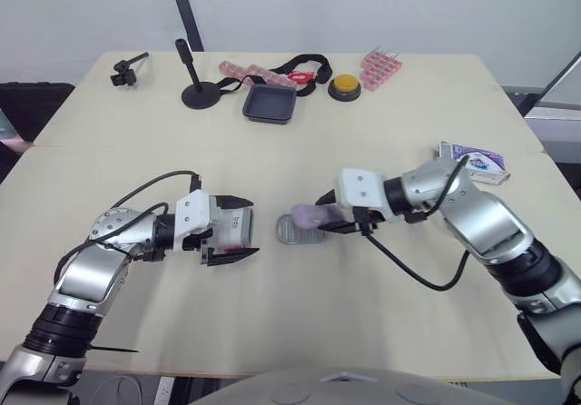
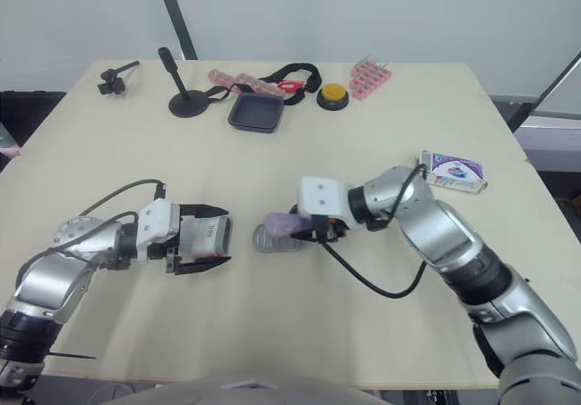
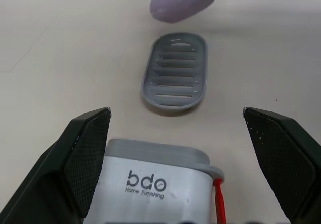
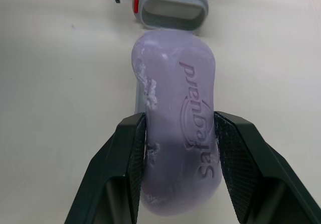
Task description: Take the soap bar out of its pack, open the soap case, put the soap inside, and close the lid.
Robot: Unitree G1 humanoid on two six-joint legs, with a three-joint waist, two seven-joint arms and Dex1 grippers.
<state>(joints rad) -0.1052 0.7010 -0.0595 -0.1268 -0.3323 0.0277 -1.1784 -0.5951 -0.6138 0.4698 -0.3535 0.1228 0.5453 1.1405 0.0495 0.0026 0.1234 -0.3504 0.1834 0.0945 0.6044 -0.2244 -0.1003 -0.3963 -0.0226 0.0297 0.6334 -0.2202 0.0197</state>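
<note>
Step in hand: placing the soap. The soap bar [image 4: 170,73] is already out of its pack [image 1: 477,162], which lies on the table well apart from the slatted tray [image 3: 175,71], on the right arm's side.

Landmark: slatted tray, grey, flat on the table between the two arms.

Right gripper [image 4: 179,123]: clenched on the soap bar, both pads pressed to its long sides near one end. The free end of the bar hangs over the tray and is not yet resting on it.

Left gripper [image 3: 175,113]: fingers spread wide. The soap case [image 3: 155,179] sits between them, just beside the tray's near end. A clear gap shows on one side of the case, so it looks loosely cradled rather than pinched.

Judgement: the next move calls for lowering the bar until it lies lengthwise along the tray, then releasing it. The bar looks about as long as the tray, so alignment matters. The case still has to be brought together with the tray and closed.
</note>
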